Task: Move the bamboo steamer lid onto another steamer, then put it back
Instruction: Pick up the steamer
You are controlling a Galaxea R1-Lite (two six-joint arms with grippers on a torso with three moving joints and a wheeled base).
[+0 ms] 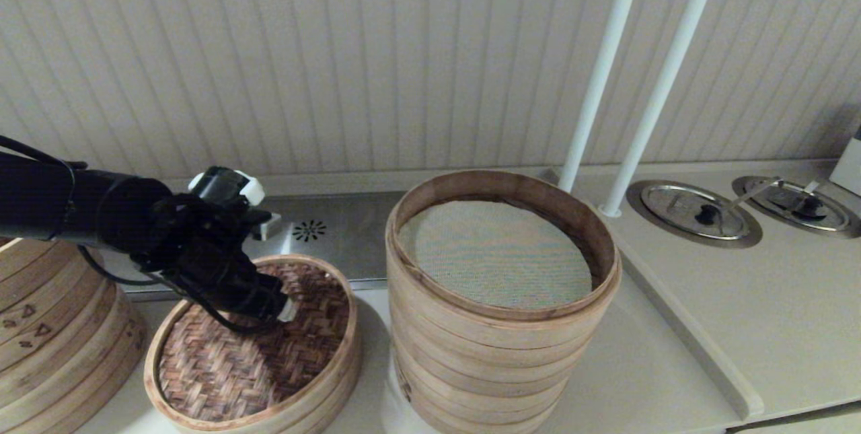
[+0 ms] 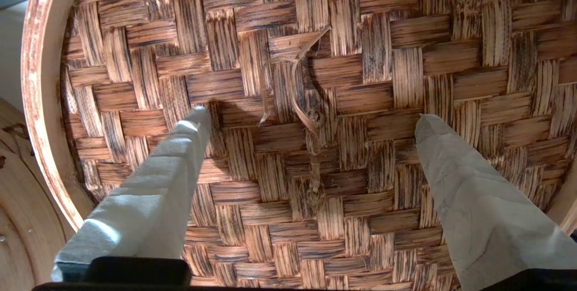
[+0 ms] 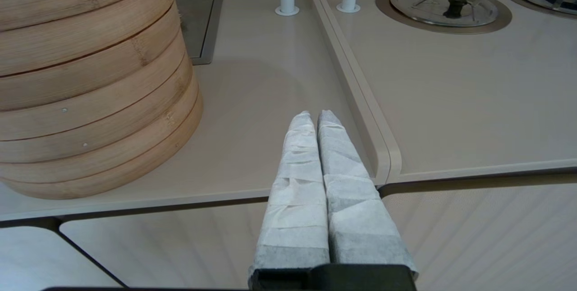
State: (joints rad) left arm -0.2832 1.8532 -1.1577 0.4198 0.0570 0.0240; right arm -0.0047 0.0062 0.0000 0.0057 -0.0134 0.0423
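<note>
The bamboo steamer lid (image 1: pixel 222 360) lies at the front left on a low bamboo tray, its dark woven top facing up. My left gripper (image 1: pixel 279 306) hangs close over the lid's middle and is open. In the left wrist view its padded fingers (image 2: pixel 171 169) stand wide apart on either side of the small loop handle (image 2: pixel 311 137), and nothing is held between them. To the right stands another steamer (image 1: pixel 501 333), a tall open stack with a grey-green mesh liner (image 1: pixel 494 256). My right gripper (image 3: pixel 315 115) is shut and empty at the counter's front edge, beside that stack (image 3: pixel 90 79).
A bamboo stack with triangle marks (image 1: pixel 54 333) stands at the far left, under my left arm. Behind are a steel panel with a drain (image 1: pixel 336 232) and two white poles (image 1: pixel 599 84). Round metal covers (image 1: pixel 696 212) sit in the raised counter on the right.
</note>
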